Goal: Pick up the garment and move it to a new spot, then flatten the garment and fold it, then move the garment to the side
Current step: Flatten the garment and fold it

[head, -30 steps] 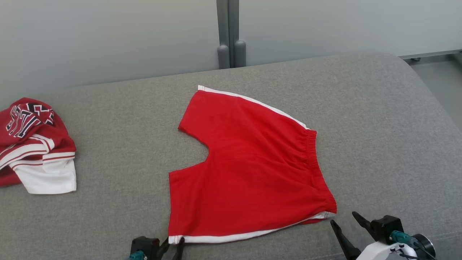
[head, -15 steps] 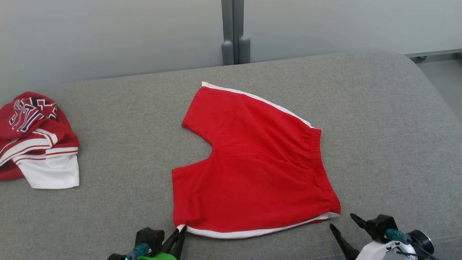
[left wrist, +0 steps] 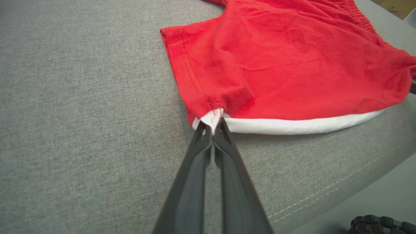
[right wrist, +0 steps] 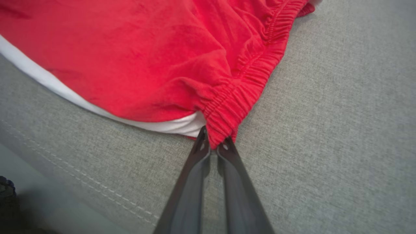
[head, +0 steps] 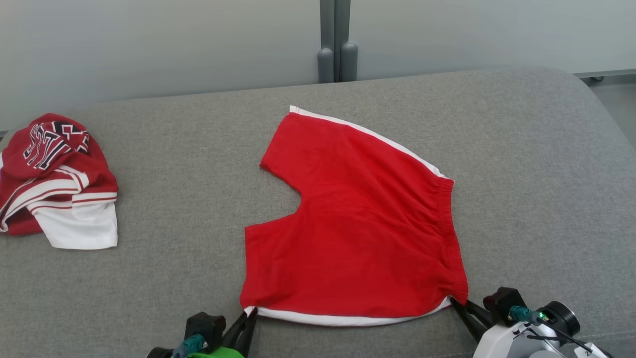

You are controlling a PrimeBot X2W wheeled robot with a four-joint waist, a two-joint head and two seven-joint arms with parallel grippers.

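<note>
At the far left a crumpled jersey (head: 54, 184) lies on the couch (head: 174, 164), well apart from our work. Our left claw (left wrist: 213, 125) is pinched shut on the white-striped hem corner of the shorts (head: 357, 219), which lie spread flat in the middle of the couch with their near edge towards us. At the right, our right claw (right wrist: 213, 144) is just closing on the near end of the elastic waistband, and the gathered cloth is bunched between its tips. We now almost hold both near corners, so we judge the grasp for the fold is almost made and the lift can soon start. A second ago the left claw was only half closed around its corner, and the right claw stood wide open just beside the waistband, touching nothing. The whole head view has also slid a little since then. We take that for the camera moving, not the shorts.
</note>
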